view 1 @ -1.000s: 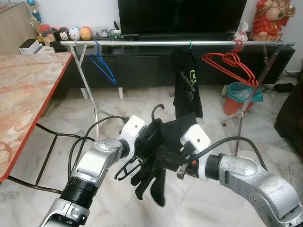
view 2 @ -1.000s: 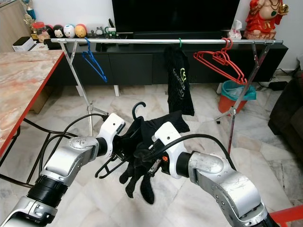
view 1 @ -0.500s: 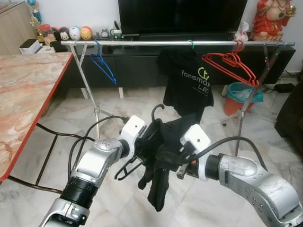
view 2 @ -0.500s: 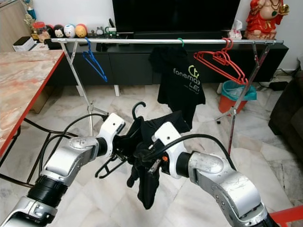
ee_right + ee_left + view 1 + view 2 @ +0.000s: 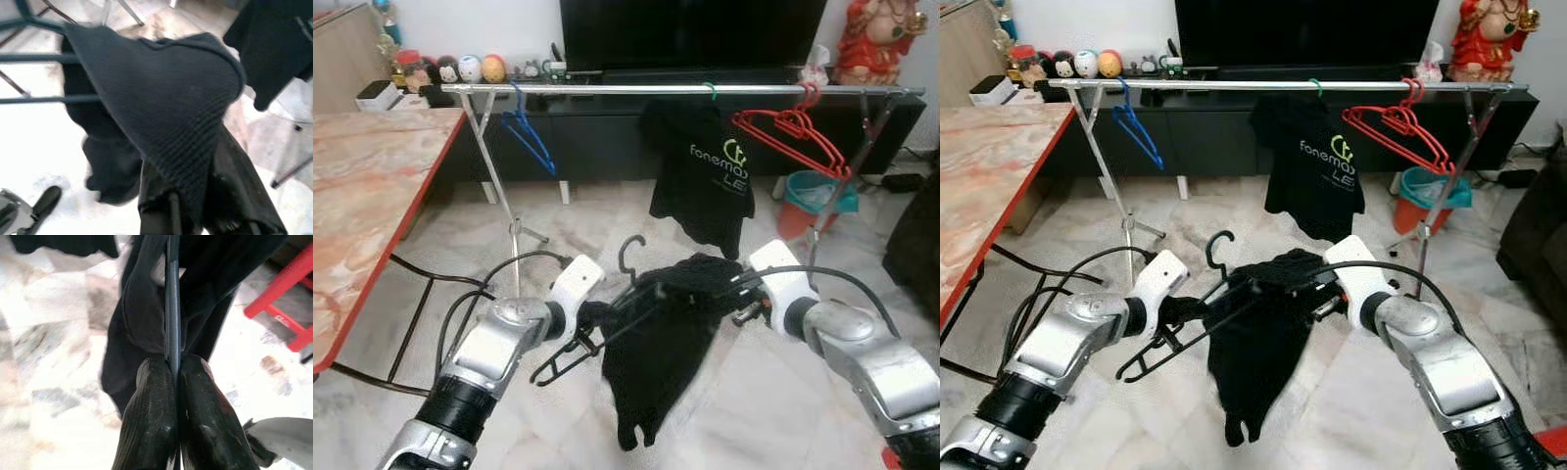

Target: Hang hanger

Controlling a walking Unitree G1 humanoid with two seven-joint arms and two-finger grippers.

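Nearest to me, my left gripper has both black fingers pinched flat against the thin black wire hanger, holding it by one end at about chest height over the pale marble floor. My right gripper reaches in from the other side at the far shoulder of the hanger, where the limp black knit garment is draped; its wrist view shows ribbed cloth bunched over the fingers, so I judge it is gripping that cloth, though the tips themselves are buried.

The risks as I see them: the garment hangs mostly off one side and could slide off the tilted wire if I lift unevenly. The hook points up between my arms and must meet the rail cleanly, or it will knock and twist in my thin pinch.

Both silver arms are bent inward, forearms converging, wrists turned toward each other.

Farther off stands the long silver clothes rail, carrying a blue hanger, a black printed T-shirt and red hangers. Free rail lies between blue hanger and shirt.
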